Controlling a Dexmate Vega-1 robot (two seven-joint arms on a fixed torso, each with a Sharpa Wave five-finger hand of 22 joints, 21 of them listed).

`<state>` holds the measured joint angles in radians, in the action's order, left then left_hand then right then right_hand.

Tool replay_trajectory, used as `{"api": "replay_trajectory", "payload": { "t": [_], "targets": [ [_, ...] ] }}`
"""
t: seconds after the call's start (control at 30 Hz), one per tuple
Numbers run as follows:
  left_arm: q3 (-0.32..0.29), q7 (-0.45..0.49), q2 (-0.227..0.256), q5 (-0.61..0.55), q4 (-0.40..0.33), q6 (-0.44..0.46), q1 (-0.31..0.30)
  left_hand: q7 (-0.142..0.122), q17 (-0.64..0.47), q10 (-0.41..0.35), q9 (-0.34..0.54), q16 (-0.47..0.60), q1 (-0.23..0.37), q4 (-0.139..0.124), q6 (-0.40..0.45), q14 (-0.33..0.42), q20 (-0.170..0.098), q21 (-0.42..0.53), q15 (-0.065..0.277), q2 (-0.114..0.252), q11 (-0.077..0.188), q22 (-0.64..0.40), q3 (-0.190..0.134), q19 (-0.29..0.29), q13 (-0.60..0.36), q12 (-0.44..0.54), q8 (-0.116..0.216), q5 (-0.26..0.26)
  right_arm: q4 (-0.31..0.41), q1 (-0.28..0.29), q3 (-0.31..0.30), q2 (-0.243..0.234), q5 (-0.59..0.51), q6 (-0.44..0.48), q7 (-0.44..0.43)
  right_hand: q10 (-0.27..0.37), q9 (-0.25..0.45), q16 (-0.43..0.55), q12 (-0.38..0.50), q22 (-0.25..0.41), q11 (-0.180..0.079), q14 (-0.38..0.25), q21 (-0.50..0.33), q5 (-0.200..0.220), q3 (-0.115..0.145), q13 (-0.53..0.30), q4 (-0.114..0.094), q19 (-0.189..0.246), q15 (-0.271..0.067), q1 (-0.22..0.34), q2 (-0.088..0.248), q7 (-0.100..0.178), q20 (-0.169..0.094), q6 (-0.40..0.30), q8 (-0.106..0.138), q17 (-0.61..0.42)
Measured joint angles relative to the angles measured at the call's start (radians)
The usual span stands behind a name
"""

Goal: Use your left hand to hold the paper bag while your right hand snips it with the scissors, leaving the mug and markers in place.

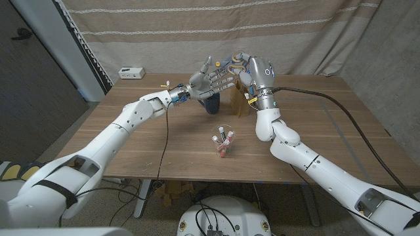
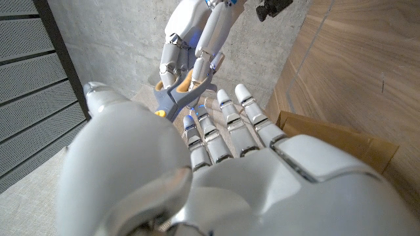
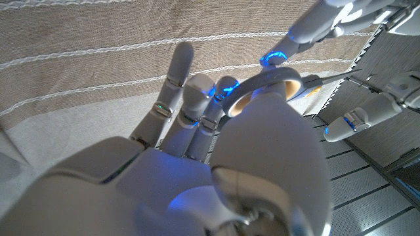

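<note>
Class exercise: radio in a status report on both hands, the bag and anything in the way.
Right hand grips scissors, raised. Left hand open, raised beside paper bag. Mug just below left hand; markers nearer, apart.

No text, label, brand, number or sign can be read anywhere.

Wooden desk [image 1: 328,124] | clear cup of markers [image 1: 223,142] stands near front centre | dark mug [image 1: 211,103] and brown paper bag [image 1: 237,99] toward back | white box [image 1: 130,73] at far-left corner
</note>
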<state>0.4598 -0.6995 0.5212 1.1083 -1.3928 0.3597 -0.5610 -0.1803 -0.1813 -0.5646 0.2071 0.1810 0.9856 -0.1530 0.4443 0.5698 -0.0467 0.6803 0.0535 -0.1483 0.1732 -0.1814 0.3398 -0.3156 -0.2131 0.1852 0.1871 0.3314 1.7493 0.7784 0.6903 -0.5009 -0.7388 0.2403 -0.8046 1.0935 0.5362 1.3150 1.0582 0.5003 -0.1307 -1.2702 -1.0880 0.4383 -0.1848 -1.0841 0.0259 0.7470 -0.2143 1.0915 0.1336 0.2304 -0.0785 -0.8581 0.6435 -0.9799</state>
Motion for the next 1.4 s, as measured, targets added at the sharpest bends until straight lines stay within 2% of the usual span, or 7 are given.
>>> {"api": "replay_trajectory", "payload": {
  "t": [0.2,0.63,0.93,1.0,1.17,1.2,1.4],
  "targets": [
    [0.0,-0.011,0.001,-0.011,-0.002,-0.007,0.001,0.016,-0.003,-0.028,0.0,0.013,-0.026,0.0,0.016,0.015,0.007,0.0,0.004,0.003,0.012,-0.003,0.0,-0.043,-0.001,0.027,0.013,0.006,0.009,0.01,-0.01,0.003,0.007,0.015,-0.004,0.0,-0.001,-0.006,0.0,-0.009,0.0,-0.005,-0.008,0.0,-0.001,0.0,0.001,0.0,-0.005,0.001,0.001,0.0,0.0,0.0,0.001,0.011],
    [-0.011,0.019,0.004,-0.029,-0.038,-0.043,-0.023,0.005,-0.003,-0.026,0.0,0.013,-0.035,0.004,0.027,0.015,0.003,-0.004,0.004,0.004,0.011,-0.003,-0.004,-0.04,-0.001,0.022,0.02,0.014,0.037,0.041,-0.031,0.005,0.019,0.029,-0.048,0.0,-0.013,-0.014,0.0,-0.023,0.0,-0.007,-0.022,0.0,-0.011,0.0,-0.005,0.007,-0.004,0.001,0.001,0.0,-0.004,0.0,0.005,0.02],
    [-0.011,0.045,0.013,-0.044,-0.062,-0.054,-0.031,0.006,-0.003,-0.026,0.0,0.013,-0.041,0.007,0.028,0.015,0.003,-0.004,0.004,0.009,0.011,-0.007,-0.007,-0.04,-0.001,0.022,0.02,0.02,0.067,0.067,-0.062,0.003,0.062,0.02,-0.053,0.0,-0.046,-0.025,0.0,-0.037,0.0,-0.018,-0.038,-0.006,-0.014,0.0,-0.016,0.021,-0.004,-0.003,0.005,0.0,-0.004,0.0,0.01,0.041],
    [-0.011,0.05,0.017,-0.049,-0.068,-0.059,-0.032,0.014,-0.003,-0.026,0.0,0.013,-0.041,0.007,0.037,0.015,0.003,-0.008,0.004,0.009,0.011,-0.007,-0.007,-0.04,-0.001,0.022,0.024,0.02,0.075,0.074,-0.072,0.003,0.078,0.015,-0.049,0.004,-0.051,-0.031,0.0,-0.039,0.004,-0.027,-0.038,-0.01,-0.015,0.0,-0.019,0.021,-0.005,-0.009,0.011,0.0,-0.004,0.0,0.01,0.045],
    [-0.008,0.06,0.022,-0.062,-0.079,-0.071,-0.035,0.021,-0.003,-0.026,-0.003,0.013,-0.041,0.007,0.044,0.015,0.003,-0.008,0.004,0.009,0.011,-0.007,-0.007,-0.04,-0.001,0.022,0.028,0.022,0.094,0.091,-0.093,0.001,0.116,0.001,-0.039,0.008,-0.066,-0.049,0.0,-0.048,0.007,-0.029,-0.043,-0.013,-0.019,0.0,-0.028,0.027,-0.004,-0.029,0.012,0.0,-0.009,0.0,0.035,0.068],
    [-0.008,0.06,0.023,-0.064,-0.081,-0.073,-0.035,0.019,-0.003,-0.026,-0.003,0.013,-0.041,0.007,0.046,0.015,0.003,-0.008,0.004,0.009,0.011,-0.007,-0.007,-0.04,-0.001,0.022,0.028,0.025,0.096,0.093,-0.095,0.001,0.122,-0.001,-0.037,0.008,-0.068,-0.054,0.0,-0.051,0.007,-0.029,-0.046,-0.013,-0.019,0.0,-0.028,0.027,-0.004,-0.034,0.014,0.0,-0.009,0.0,0.05,0.075],
    [-0.003,0.068,0.03,-0.08,-0.091,-0.09,-0.037,0.014,-0.003,-0.043,-0.003,0.013,-0.046,0.011,0.061,0.015,0.009,-0.018,0.004,0.015,0.023,-0.007,-0.011,-0.034,-0.001,0.026,0.028,0.025,0.128,0.118,-0.122,-0.005,0.163,-0.009,-0.015,0.013,-0.082,-0.065,0.0,-0.06,0.013,-0.029,-0.046,-0.017,-0.018,0.0,-0.028,0.027,-0.004,-0.039,0.016,0.006,-0.009,-0.005,0.057,0.104]
  ]
}}
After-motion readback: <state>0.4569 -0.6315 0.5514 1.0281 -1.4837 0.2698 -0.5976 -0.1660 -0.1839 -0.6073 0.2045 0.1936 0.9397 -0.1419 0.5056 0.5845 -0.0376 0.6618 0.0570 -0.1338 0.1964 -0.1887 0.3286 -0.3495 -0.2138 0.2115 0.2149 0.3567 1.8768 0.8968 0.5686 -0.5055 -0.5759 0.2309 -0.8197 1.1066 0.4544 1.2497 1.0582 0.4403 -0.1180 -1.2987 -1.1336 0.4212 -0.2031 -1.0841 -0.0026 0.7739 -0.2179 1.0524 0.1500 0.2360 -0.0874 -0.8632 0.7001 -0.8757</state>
